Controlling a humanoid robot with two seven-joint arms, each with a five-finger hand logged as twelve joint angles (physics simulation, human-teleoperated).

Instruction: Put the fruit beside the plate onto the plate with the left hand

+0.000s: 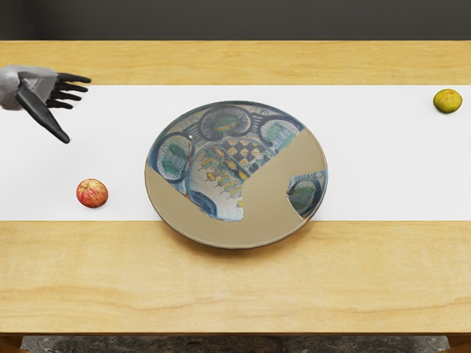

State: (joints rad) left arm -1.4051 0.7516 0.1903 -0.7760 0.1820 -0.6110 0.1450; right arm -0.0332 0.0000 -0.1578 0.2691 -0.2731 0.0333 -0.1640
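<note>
The left hand (42,93) hovers at the far left, fingers spread and holding nothing. The apple (92,193) lies near, just left of the plate (250,220), on a white runner (383,169) across the wooden table (235,287). Beyond is possibly a dark wall.

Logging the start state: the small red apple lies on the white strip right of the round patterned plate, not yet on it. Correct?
Wrong side. In the head view the small red apple lies on the white strip left of the round patterned plate, not yet on it.

Head view, slanted down over table (235,294)
</note>
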